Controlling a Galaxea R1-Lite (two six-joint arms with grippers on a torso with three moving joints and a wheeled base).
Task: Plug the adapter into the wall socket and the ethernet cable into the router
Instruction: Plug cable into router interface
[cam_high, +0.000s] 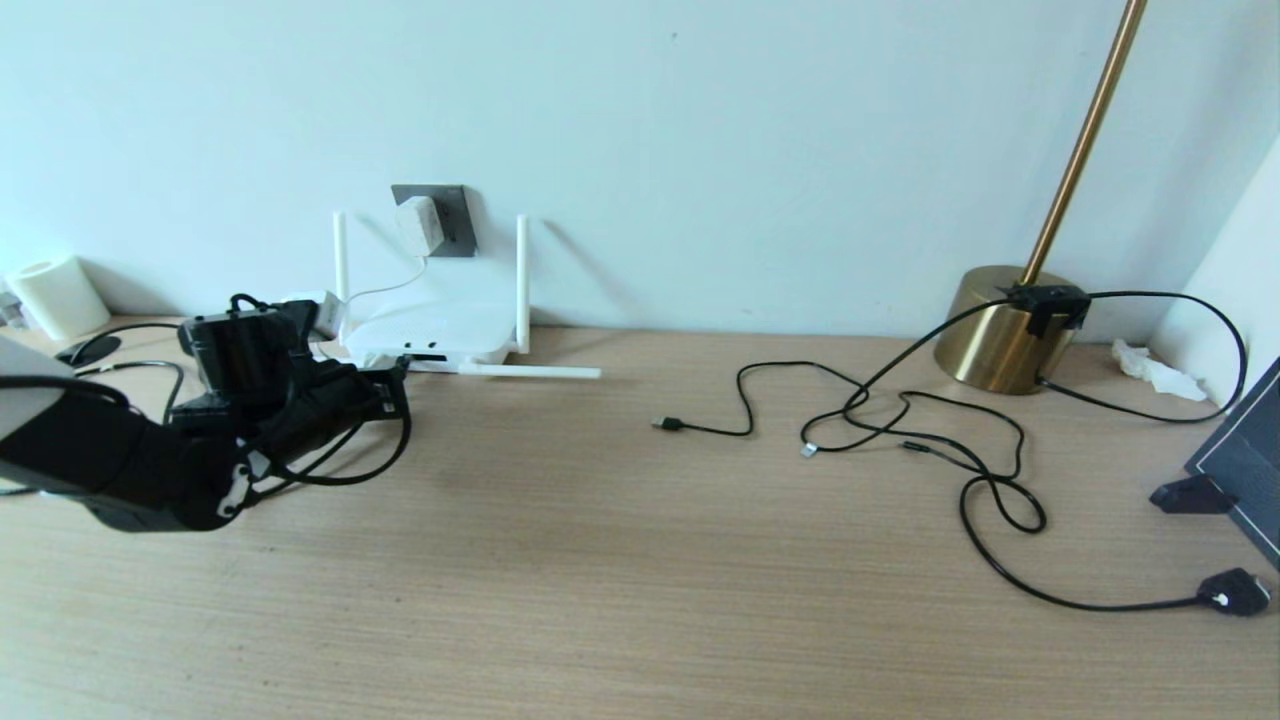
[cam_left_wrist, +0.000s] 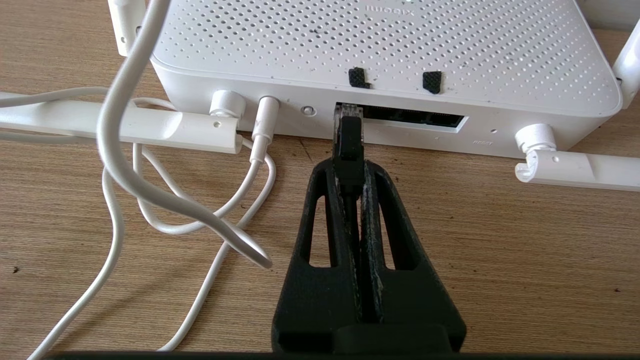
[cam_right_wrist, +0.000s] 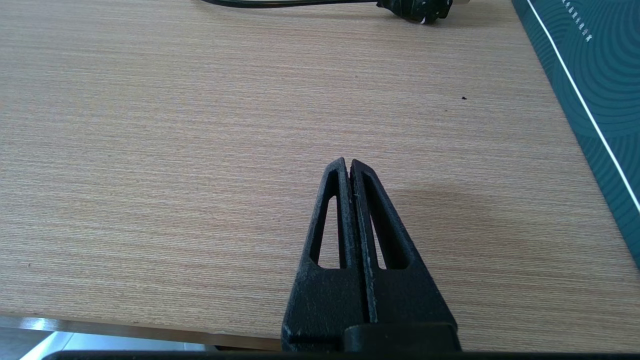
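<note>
While pinched flat between matte black ribbed fingers of the left gripper, ethernet cable, clear clip plug nosing the leftmost dark port of the perforated white router at the wall end of the woodgrain table. Behind the router, rounded white adapter seated in the dark grey square wall socket, thin white cord looping beside a stick antenna. Over bare table near its edge, right gripper, tapered fingers pressed together, holding nothing.
</note>
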